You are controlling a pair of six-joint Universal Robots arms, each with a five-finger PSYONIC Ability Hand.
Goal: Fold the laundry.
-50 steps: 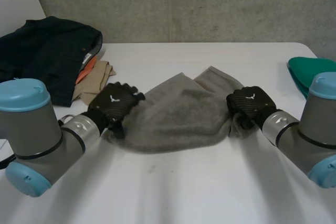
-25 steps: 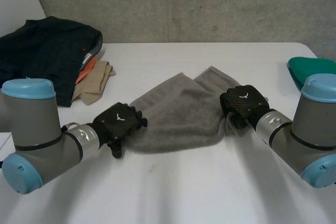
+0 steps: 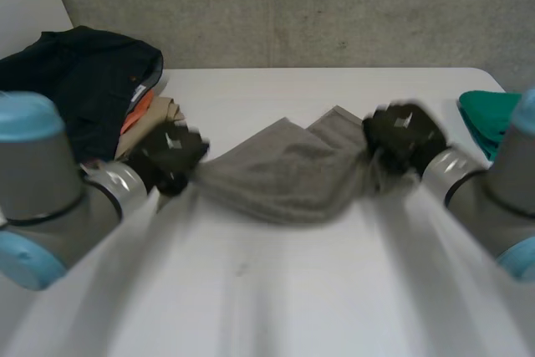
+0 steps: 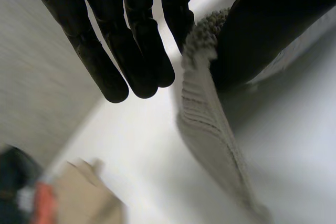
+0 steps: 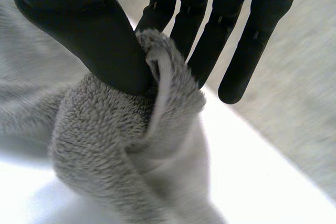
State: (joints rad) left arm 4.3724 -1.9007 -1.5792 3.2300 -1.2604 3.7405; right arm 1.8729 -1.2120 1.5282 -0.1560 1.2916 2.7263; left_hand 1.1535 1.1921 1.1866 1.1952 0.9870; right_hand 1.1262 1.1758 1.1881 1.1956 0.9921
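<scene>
A grey towel (image 3: 284,177) hangs stretched between my two hands above the white table (image 3: 276,290). My left hand (image 3: 171,156) holds its left end. In the left wrist view the towel's ribbed edge (image 4: 205,114) is pinched between the thumb and the straight fingers (image 4: 131,40). My right hand (image 3: 405,135) holds the right end. In the right wrist view a bunched fold of the towel (image 5: 121,145) sits squeezed between the thumb (image 5: 89,30) and the fingers.
A pile of dark clothes (image 3: 75,81) lies at the table's back left, with a beige garment (image 3: 150,123) and an orange piece beside it, close to my left hand. A green object (image 3: 493,114) sits at the right edge.
My left hand has closed on the towel's left end. Both hands have moved apart and up, pulling the towel taut off the table.
</scene>
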